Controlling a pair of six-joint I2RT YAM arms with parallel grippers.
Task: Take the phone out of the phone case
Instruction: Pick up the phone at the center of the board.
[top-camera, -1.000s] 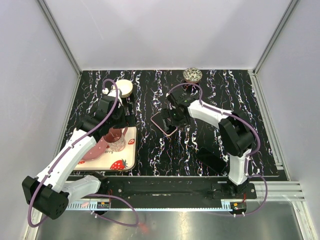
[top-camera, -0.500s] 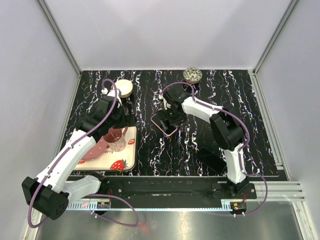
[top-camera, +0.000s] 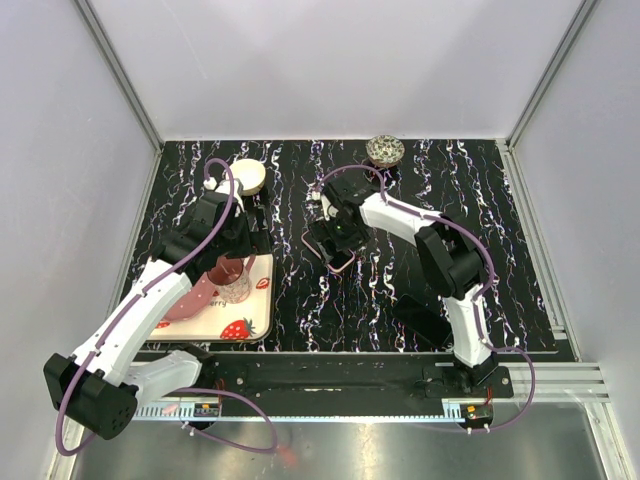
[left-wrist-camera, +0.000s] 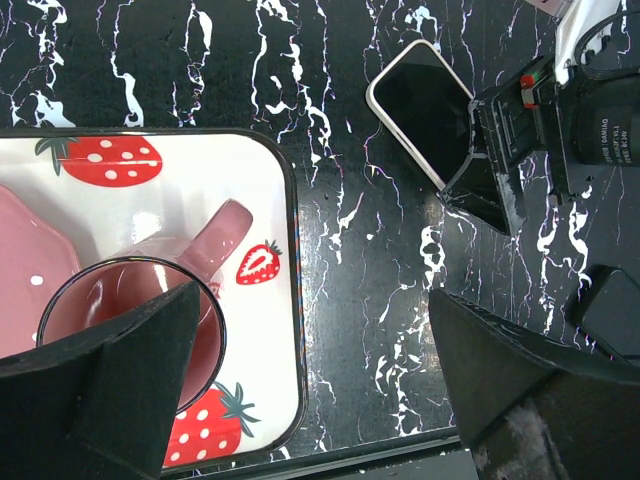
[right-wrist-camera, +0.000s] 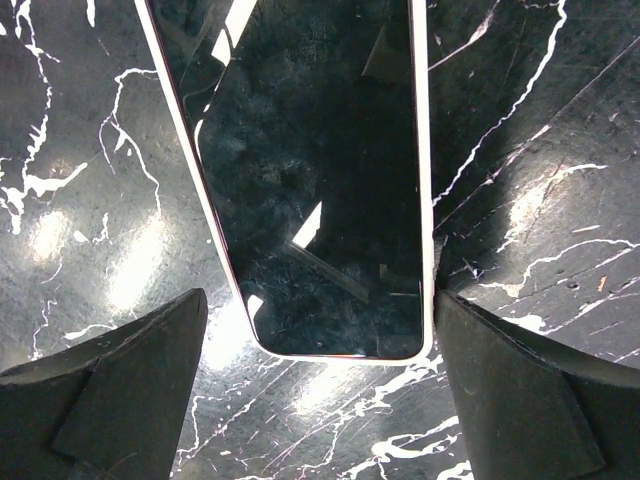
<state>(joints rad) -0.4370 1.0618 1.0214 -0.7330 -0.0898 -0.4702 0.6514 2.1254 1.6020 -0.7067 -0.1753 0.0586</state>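
Observation:
The phone in its pale pink-white case (top-camera: 336, 257) lies flat, screen up, on the black marbled table; it also shows in the left wrist view (left-wrist-camera: 420, 95) and fills the right wrist view (right-wrist-camera: 310, 170). My right gripper (top-camera: 330, 238) is open and low over the phone's end (right-wrist-camera: 318, 312). Its right finger (right-wrist-camera: 520, 390) sits right against the case edge, and its left finger (right-wrist-camera: 110, 390) stands apart on the other side. My left gripper (top-camera: 235, 238) is open and empty, hovering over the tray's edge (left-wrist-camera: 312, 310).
A strawberry-print tray (top-camera: 255, 320) at the left holds a pink mug and a pink plate (top-camera: 188, 302). A round cream lid (top-camera: 248, 177) and a small bowl (top-camera: 385, 150) stand at the back. A flat black object (top-camera: 425, 320) lies near the right arm's base.
My right gripper has moved left along the phone and now straddles its end. The phone has not moved. The left arm has not moved.

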